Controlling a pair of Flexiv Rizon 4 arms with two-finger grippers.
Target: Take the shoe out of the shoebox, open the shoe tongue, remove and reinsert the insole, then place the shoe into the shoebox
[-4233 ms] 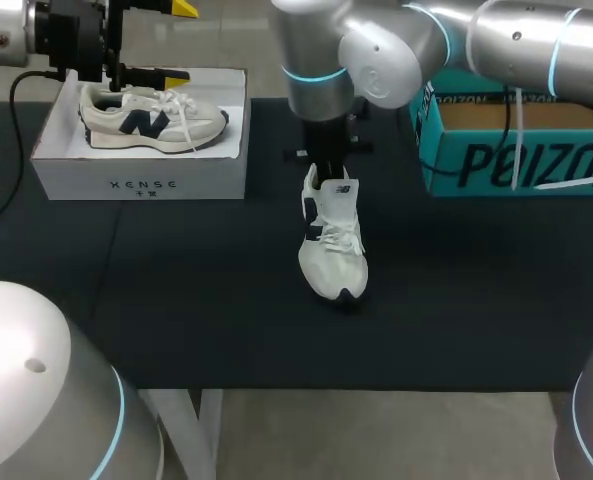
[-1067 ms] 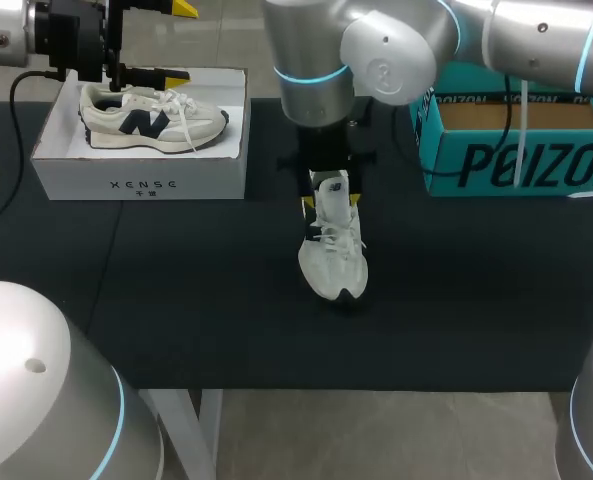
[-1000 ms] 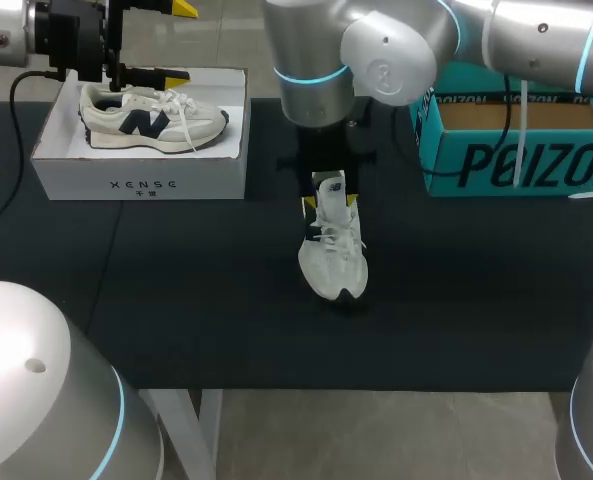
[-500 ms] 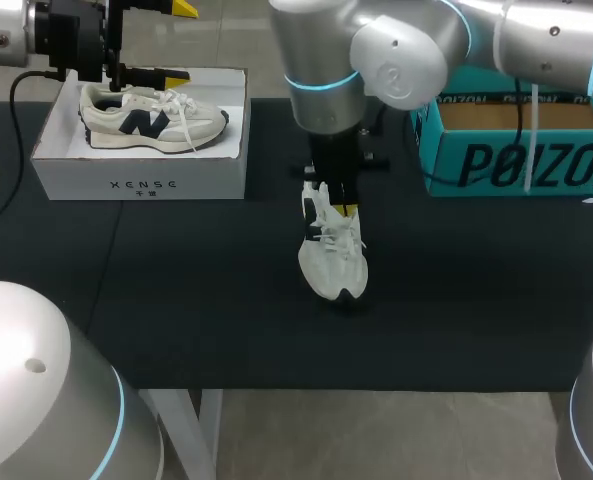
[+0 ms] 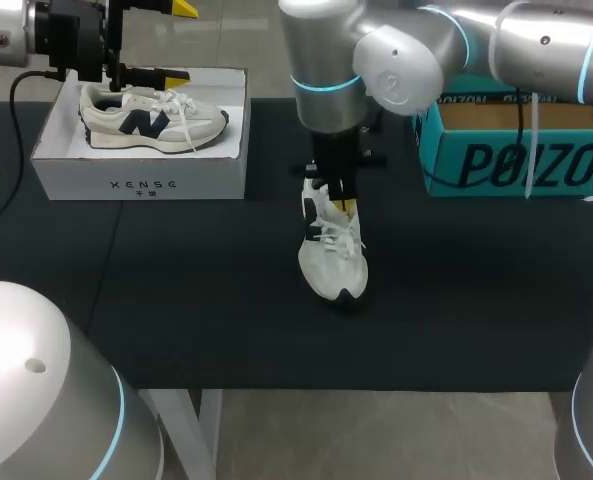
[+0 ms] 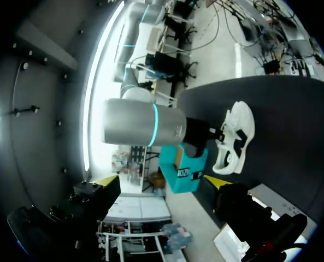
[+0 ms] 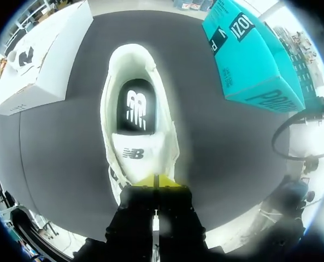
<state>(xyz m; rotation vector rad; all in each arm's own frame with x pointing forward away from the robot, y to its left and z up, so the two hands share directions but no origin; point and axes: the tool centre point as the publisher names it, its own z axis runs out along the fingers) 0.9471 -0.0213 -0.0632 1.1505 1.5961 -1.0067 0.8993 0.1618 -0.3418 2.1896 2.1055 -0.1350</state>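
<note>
Showing two shoes: boxed shoe (image 5: pixel 151 118), loose shoe (image 5: pixel 332 250), seemingly pinched by right fingers (image 7: pixel 143 182).

Bare table (image 5: pixel 176 300) lies around the shoe (image 5: pixel 333 250), between white shoebox (image 5: pixel 141 170) and teal box (image 5: pixel 516 160)

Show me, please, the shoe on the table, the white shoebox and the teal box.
shoe on the table (image 5: pixel 332 268): head view, toe upper.
white shoebox (image 5: pixel 141 181): head view, front wall.
teal box (image 5: pixel 476 162): head view, front wall.

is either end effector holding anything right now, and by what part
The right end effector is shut on the shoe, pinching it by its tongue. The left end effector is open and holds nothing.
</note>
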